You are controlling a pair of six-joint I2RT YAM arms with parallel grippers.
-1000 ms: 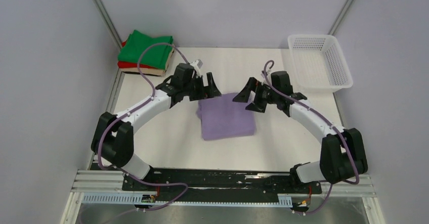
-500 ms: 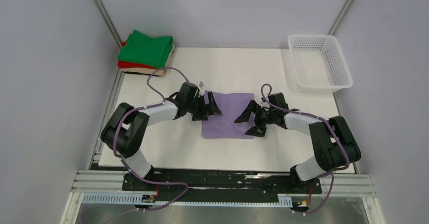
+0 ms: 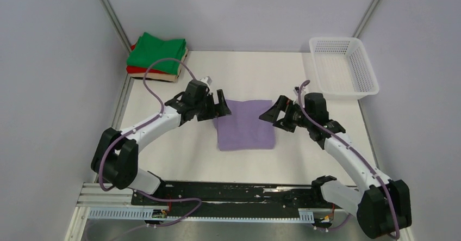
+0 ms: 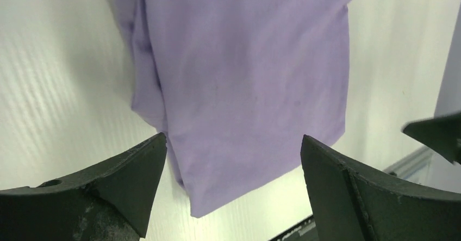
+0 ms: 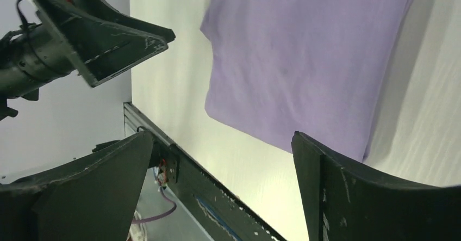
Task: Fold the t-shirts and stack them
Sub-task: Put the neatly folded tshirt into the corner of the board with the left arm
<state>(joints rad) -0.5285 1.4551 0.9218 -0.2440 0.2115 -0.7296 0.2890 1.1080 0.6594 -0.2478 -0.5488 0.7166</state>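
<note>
Lying folded between the left gripper point(image 3: 223, 105) and right gripper point(image 3: 270, 116), both gaping wide and empty, the purple shirt point(image 3: 244, 127) awaits stacking on the green-topped pile point(image 3: 159, 53).

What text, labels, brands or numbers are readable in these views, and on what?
None readable in any view.
lavender t-shirt: plain, no print or tag showing.
folded shirt stack: plain green on top, no markings seen.
white mesh basket: no label visible.
small white piece on the left wrist: too small to tell whether it carries print.
</note>
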